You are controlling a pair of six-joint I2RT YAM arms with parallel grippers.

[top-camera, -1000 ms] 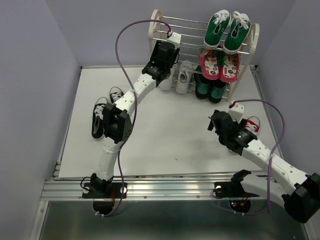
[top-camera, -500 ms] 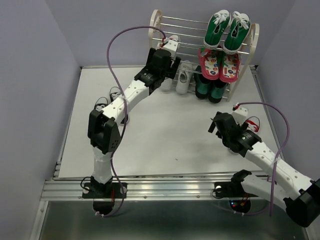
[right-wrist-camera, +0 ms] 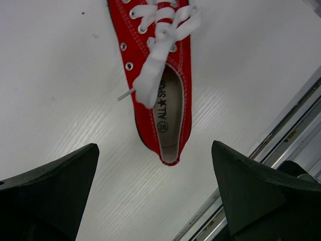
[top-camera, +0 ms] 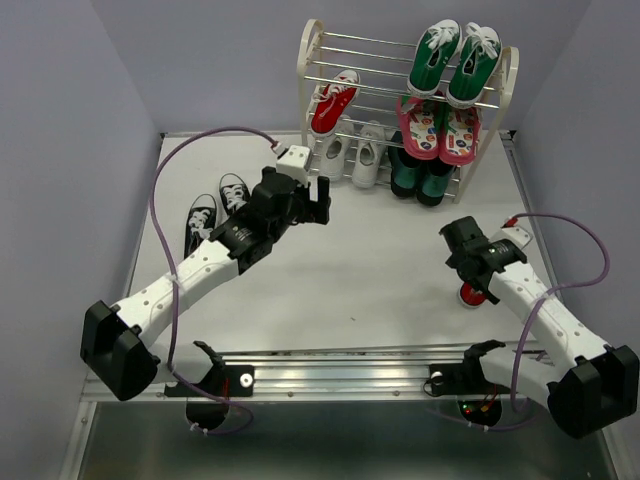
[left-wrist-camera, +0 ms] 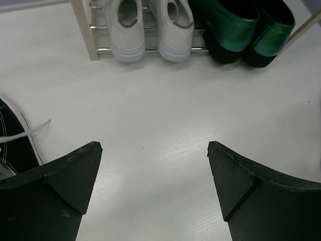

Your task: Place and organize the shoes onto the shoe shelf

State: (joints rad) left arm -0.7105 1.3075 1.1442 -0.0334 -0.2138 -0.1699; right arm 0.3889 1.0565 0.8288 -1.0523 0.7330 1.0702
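My right gripper (right-wrist-camera: pixel 154 146) hangs spread and empty over the loose red sneaker (right-wrist-camera: pixel 159 75), which lies on the table (right-wrist-camera: pixel 60 90) running toward twelve o'clock, heel end nearest my fingers. I judge this to be the pick-up of the second red shoe. Its mate (top-camera: pixel 333 100) sits on the shoe shelf (top-camera: pixel 305 70), left end of the second tier.

Next I must drop, close across the shoe's sides clear of the trailing white lace (right-wrist-camera: pixel 150 80), then carry it toward eleven o'clock and set it just beside its partner.

My left gripper (left-wrist-camera: pixel 153 150) is also spread and holds nothing. It faces the white pair (left-wrist-camera: pixel 150 25) on the bottom tier at twelve o'clock. The black pair (top-camera: pixel 215 215) waits on the table at its nine o'clock.

The green sneakers (top-camera: pixel 455 60), pink patterned shoes (top-camera: pixel 440 125) and dark green boots (left-wrist-camera: pixel 241 25) fill the shelf's right half, so only the left is open. My left arm lies near that route.
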